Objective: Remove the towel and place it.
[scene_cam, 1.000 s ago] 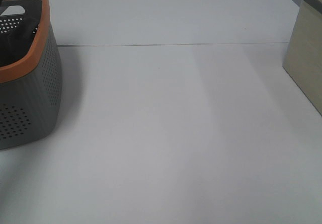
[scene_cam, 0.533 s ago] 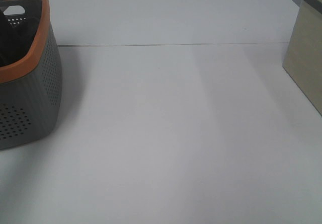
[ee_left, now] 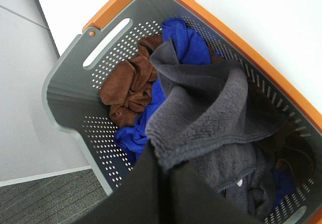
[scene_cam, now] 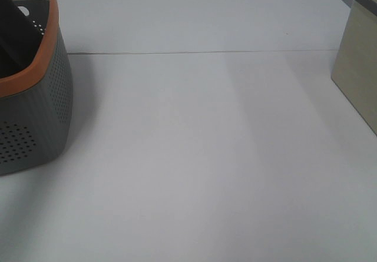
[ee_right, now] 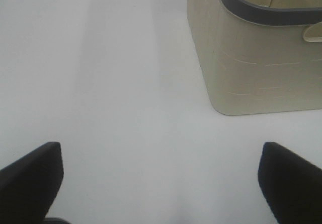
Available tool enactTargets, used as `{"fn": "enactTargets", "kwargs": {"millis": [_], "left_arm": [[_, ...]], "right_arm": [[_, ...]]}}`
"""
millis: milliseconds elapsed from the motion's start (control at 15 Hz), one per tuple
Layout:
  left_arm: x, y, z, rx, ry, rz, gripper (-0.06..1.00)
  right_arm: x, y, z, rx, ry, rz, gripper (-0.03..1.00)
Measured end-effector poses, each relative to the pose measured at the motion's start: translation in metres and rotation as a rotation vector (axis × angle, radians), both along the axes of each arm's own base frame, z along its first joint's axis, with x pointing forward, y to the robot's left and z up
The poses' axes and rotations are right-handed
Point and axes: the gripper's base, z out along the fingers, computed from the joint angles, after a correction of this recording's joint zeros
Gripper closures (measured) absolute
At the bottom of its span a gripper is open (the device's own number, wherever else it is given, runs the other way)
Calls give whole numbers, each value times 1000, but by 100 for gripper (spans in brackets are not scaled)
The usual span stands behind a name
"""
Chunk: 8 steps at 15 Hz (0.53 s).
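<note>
The towel (ee_left: 201,108), dark charcoal terry cloth with a hemmed edge, is pulled up in a fold above the other cloths in the grey basket (ee_left: 70,98) with an orange rim. My left gripper (ee_left: 163,166) is shut on the towel's lower edge. In the exterior high view only the basket (scene_cam: 35,115) shows at the far left, with a dark slanted shape (scene_cam: 15,29) rising from it; I cannot tell whether that is arm or towel. My right gripper (ee_right: 161,183) stands open over bare white table, holding nothing.
A brown cloth (ee_left: 131,85) and a bright blue cloth (ee_left: 186,43) lie in the basket under the towel. A beige bin with a grey rim (scene_cam: 359,68) (ee_right: 251,68) stands at the right edge of the white table (scene_cam: 194,156).
The dark shape in the basket has risen and now slants up past the orange rim, covering more of the handle slot. The right side looks the same.
</note>
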Motion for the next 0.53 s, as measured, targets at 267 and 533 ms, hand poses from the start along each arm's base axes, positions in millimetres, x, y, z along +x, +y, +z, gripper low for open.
{"fn": "enactTargets", "kwargs": {"millis": [267,533], "left_arm": [[-14,-2,14,-36,-41,-12,94],[-22,-3,22,-53,-63,-19,94]], "right_arm": [[0,0,0,0,0,0,1],[0,5,0,10,2,54,1]]}}
